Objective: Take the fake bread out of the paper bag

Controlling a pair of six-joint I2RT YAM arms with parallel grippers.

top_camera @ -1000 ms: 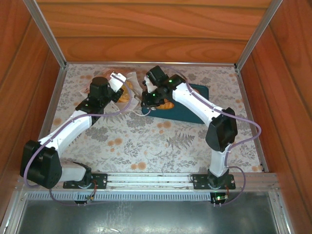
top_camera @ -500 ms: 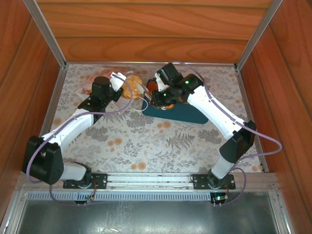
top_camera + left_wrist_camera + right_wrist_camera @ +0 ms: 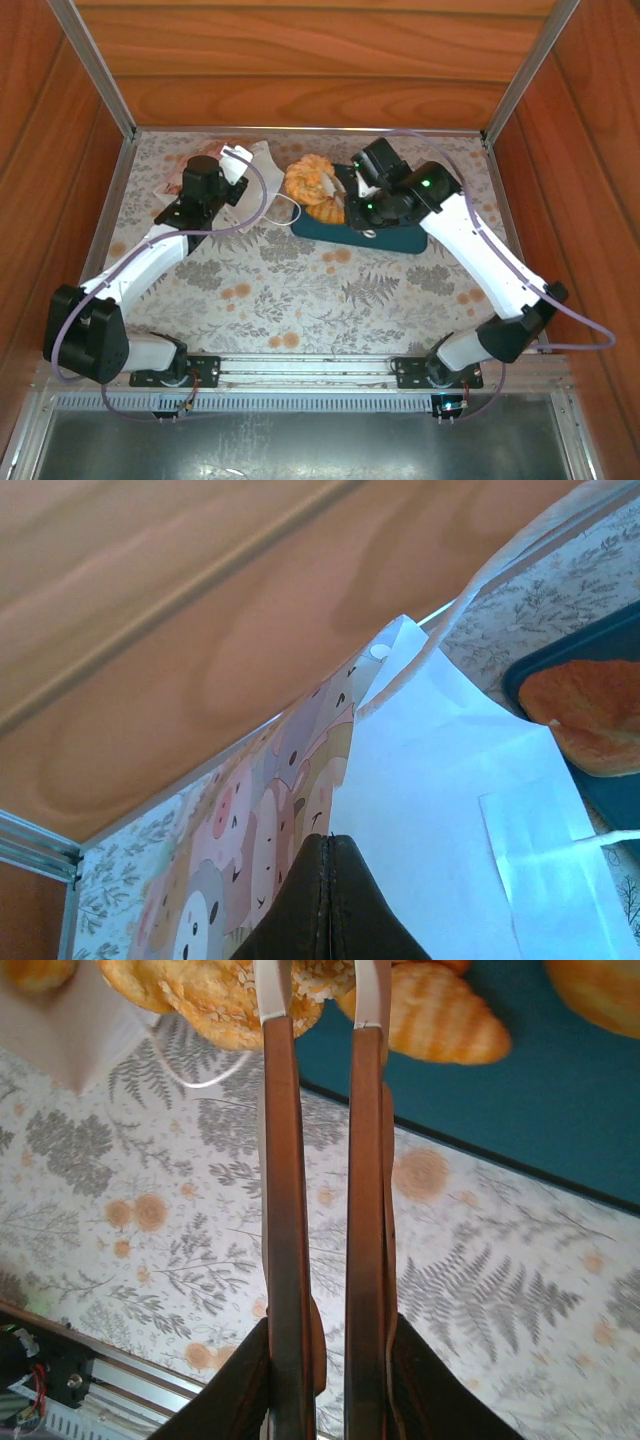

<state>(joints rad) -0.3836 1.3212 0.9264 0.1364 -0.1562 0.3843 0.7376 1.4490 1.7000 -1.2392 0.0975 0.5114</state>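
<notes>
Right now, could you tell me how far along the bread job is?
Done: several fake bread pieces lie outside the paper bag, at the edge of the teal tray. In hand: the left end effector pinches the bag; the right end effector reaches an oat-topped piece. Left: whether more bread is inside the bag is hidden.

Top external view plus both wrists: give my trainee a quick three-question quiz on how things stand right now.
1. True or false: the left gripper is shut on the small white paper bag.
2. The golden-brown toy pastries lie: A) inside the bag; B) at the teal rectangular tray's end nearest the bag; C) beside the arm bases.
3. Which gripper's fingertips reach the pastries?
Key: 1 true; 2 B; 3 the right gripper.
</notes>
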